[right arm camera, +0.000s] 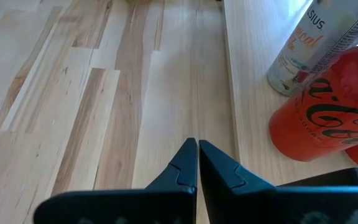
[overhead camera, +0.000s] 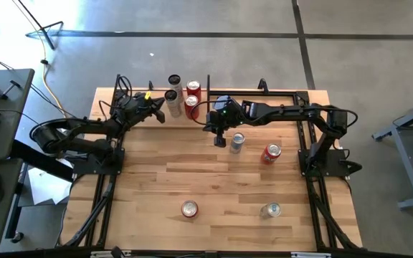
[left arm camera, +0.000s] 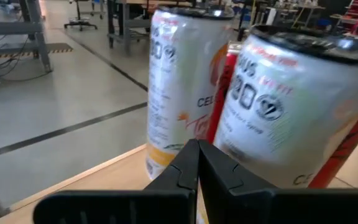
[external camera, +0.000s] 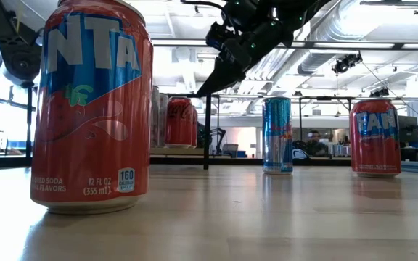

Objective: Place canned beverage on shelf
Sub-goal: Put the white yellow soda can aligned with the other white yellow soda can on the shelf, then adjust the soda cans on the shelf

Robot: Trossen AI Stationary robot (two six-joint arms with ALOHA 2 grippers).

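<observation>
Four cans (overhead camera: 174, 82) stand on the shelf (overhead camera: 138, 94); left gripper (overhead camera: 160, 115) and right gripper (overhead camera: 219, 139) both closed, empty.

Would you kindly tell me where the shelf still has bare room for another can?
The shelf is crowded at its right end, where four cans cluster between the left pincer and right pincer, both shut. Its left stretch, under and left of the left pincer, looks bare. The tabletop also lies open at centre-left.

Bright overhead light; window glare in low view; near can (external camera: 93, 109) sharp.
</observation>
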